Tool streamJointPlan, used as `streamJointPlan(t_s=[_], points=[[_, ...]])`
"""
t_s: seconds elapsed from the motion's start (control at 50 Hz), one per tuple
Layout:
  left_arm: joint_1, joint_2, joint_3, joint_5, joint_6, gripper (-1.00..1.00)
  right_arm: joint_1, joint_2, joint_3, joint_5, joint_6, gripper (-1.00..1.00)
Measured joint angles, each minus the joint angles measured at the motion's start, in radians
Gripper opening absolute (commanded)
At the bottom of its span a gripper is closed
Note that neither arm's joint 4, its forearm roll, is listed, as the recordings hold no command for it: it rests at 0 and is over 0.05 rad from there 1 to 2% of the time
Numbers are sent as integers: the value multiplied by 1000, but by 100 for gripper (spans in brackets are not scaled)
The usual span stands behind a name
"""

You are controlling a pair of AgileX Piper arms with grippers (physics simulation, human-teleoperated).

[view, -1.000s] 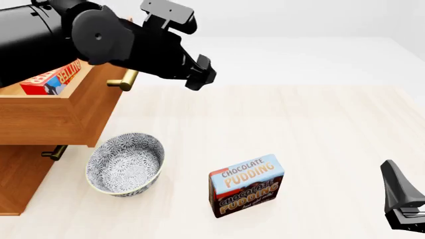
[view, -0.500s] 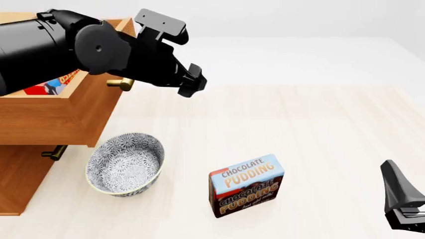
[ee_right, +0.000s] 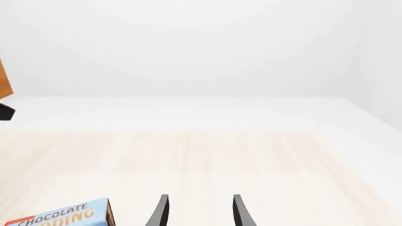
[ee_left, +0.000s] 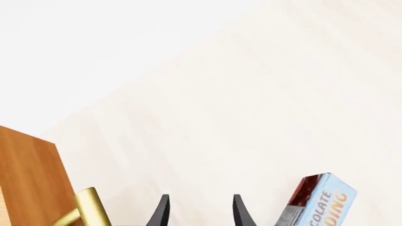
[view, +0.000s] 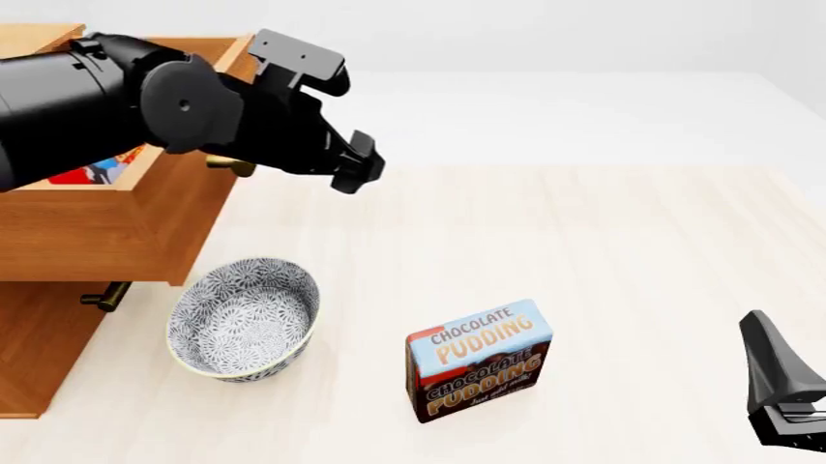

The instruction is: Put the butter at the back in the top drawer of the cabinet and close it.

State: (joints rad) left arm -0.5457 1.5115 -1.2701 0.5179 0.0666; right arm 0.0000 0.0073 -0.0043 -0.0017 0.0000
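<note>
The top drawer (view: 91, 237) of the cabinet (view: 39, 358) stands pulled out at the left. A sliver of the red-and-blue butter (view: 85, 173) shows inside it, mostly hidden behind my left arm. My left gripper (view: 358, 164) hovers open just right of the drawer's brass handle (view: 232, 164), holding nothing. In the left wrist view its open gripper (ee_left: 197, 214) has the handle (ee_left: 88, 209) and the drawer front (ee_left: 28, 179) beside it. My right gripper (view: 775, 372) rests low at the near right, and in its wrist view it is open (ee_right: 197, 214) and empty.
A patterned grey bowl (view: 243, 317) sits on the table in front of the cabinet. A blue-and-brown Chocolate Pudding box (view: 478, 360) stands upright near the middle front; it also shows in both wrist views (ee_left: 317, 202) (ee_right: 60, 217). A lower drawer handle (view: 103, 295) sticks out under the open drawer.
My left arm has swung left and slightly down, bringing its gripper closer to the top drawer's handle and covering more of the butter. The right arm has not moved.
</note>
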Motion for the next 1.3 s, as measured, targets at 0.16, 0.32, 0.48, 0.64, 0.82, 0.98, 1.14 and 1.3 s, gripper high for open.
streamJointPlan(t_s=[0.16,0.32,0.48,0.64,0.82,0.98,1.14,1.3], points=[[13,-4,11,-7,5,100,0,0,0,0,0,100],[30,-9,24,-13,10,100,0,0,0,0,0,100],[47,-17,39,-18,13,100,0,0,0,0,0,100],[66,-29,55,-21,16,100,0,0,0,0,0,100],[86,-45,72,-20,18,100,0,0,0,0,0,100],[108,-63,88,-19,21,100,0,0,0,0,0,100],[133,-82,107,-22,25,100,0,0,0,0,0,100],[160,-101,128,-28,28,100,0,0,0,0,0,100]])
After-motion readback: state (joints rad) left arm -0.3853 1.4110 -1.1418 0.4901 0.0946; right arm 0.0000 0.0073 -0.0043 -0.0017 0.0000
